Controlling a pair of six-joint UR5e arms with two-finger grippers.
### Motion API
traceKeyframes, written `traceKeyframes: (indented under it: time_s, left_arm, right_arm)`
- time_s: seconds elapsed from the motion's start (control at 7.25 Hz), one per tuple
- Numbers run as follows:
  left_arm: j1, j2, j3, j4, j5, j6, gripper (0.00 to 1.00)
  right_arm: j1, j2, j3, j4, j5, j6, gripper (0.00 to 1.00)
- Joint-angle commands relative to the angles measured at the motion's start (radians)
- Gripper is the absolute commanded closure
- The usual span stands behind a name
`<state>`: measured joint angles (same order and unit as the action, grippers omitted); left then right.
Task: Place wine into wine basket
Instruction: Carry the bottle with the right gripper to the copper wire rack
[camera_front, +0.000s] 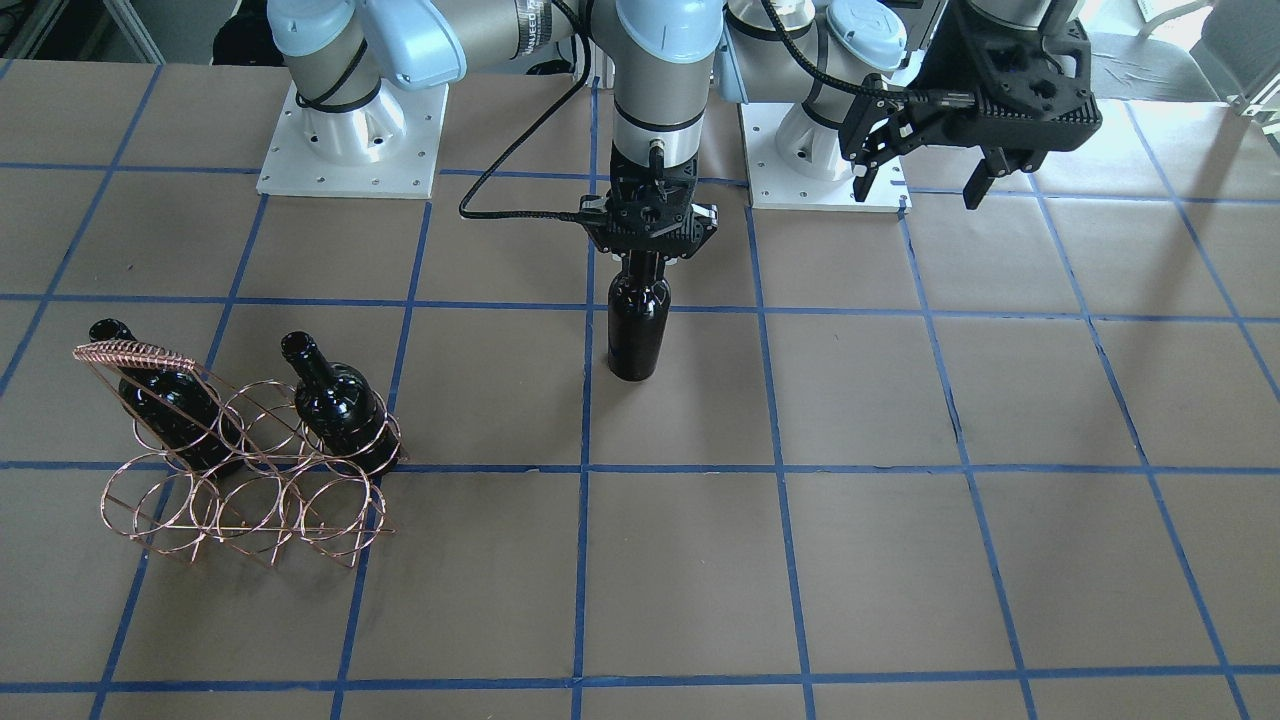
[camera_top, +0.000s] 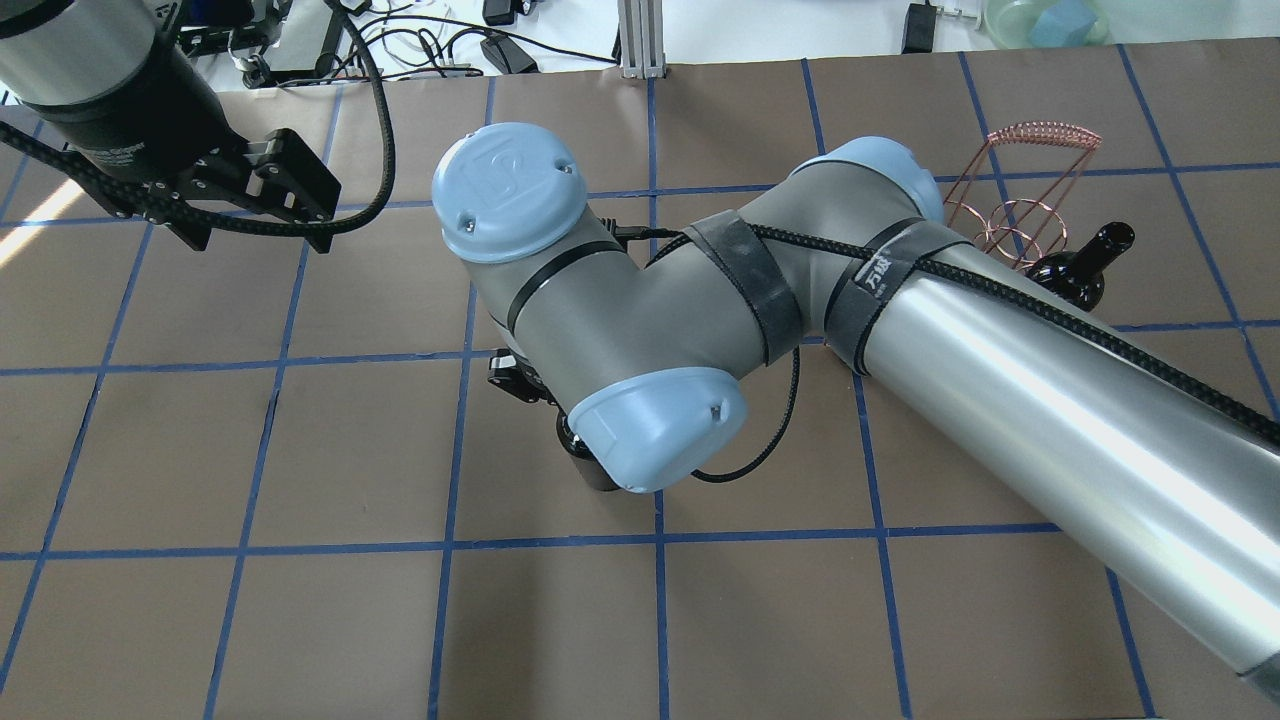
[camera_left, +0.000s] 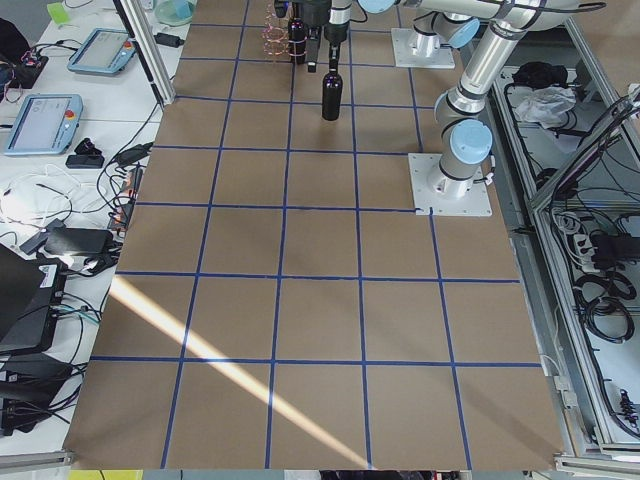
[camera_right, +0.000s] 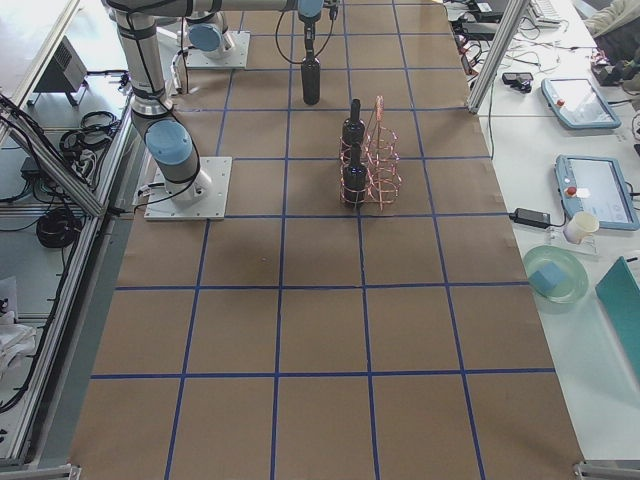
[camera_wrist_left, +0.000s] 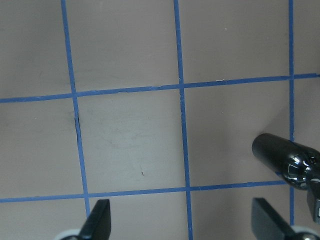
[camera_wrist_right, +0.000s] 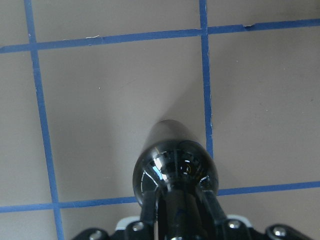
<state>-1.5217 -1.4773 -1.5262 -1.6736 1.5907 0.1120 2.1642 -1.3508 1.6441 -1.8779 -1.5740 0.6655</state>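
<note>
Brown table (camera_front: 1000, 400), blue grid lines. Glossy black wine (camera_front: 639, 335). Copper-wire wine basket (camera_front: 135, 352) at 9 o'clock. Black left gripper (camera_front: 918, 192), right gripper (camera_front: 648, 262).

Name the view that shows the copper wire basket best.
Exterior front-facing: the copper-coloured wire wine basket shows whole, all six rings and arched handle. Overhead exterior shows only handle and some rings beyond the right arm. Exterior right shows it small, end-on; exterior left, tiny at the top edge. Wrist views: nothing.
</note>
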Motion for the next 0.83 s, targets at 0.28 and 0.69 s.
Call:
traceKeyframes:
  time_s: [0.28, 0.69]
  left_arm:
    - [0.0, 0.0, 0.0, -0.002, 0.0, 0.0, 0.0]
    - [0.0, 0.002, 0.001, -0.002, 0.002, 0.0, 0.0]
  right_arm:
    - [-0.01, -0.03, -0.024, -0.001, -0.003, -0.006, 1.0]
    - [-0.142, -0.173, -0.027, 0.191, -0.021, -0.128, 1.0]
